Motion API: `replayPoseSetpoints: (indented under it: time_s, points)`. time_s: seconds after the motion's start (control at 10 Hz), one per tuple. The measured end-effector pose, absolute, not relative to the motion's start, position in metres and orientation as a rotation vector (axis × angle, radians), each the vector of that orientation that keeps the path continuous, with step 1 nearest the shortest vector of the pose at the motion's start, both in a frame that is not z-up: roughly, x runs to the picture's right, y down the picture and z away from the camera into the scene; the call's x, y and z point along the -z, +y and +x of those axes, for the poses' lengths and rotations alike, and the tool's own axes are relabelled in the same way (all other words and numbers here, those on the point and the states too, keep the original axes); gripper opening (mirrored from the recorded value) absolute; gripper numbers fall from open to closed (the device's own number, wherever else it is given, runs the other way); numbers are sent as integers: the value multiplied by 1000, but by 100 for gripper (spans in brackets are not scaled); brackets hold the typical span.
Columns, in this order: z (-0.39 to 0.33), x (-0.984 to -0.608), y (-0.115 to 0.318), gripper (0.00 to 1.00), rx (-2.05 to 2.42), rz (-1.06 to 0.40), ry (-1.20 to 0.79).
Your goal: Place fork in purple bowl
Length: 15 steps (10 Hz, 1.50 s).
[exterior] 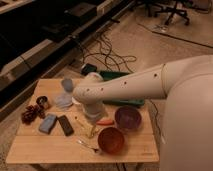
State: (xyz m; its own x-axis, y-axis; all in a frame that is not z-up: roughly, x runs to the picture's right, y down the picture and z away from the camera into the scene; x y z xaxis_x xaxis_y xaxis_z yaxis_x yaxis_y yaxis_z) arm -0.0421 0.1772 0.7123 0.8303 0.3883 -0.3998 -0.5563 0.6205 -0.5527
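Observation:
The fork (87, 145) is a slim silver utensil lying flat near the table's front edge, just left of the orange-red bowl (111, 139). The purple bowl (128, 118) stands upright behind and to the right of the orange-red bowl, and nothing shows inside it. My white arm reaches in from the right across the back of the table. My gripper (95, 114) hangs over the table's middle, left of the purple bowl and behind the fork, apart from both. Its tips are hidden under the wrist.
Pale cream utensils (92, 131) and an orange carrot-like piece (105, 121) lie under the gripper. A blue sponge (48, 123), a black block (65, 125), dark grapes (31, 113), a can (43, 102) and a clear cup (66, 85) sit on the left. A green tray (131, 102) lies behind the arm.

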Motion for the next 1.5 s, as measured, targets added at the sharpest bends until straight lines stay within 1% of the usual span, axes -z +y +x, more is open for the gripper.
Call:
replayPoseSetpoints:
  time_s: [0.2, 0.6, 1.0, 1.2, 1.5]
  points:
    - [-55, -720, 182, 80, -470, -697, 140]
    - [-73, -719, 186, 80, -423, -684, 72]
    - [-96, -706, 207, 80, -445, -754, -3]
    - [-104, -707, 218, 80, -437, -782, -2]
    - [-98, -726, 246, 80, -470, -846, 67]
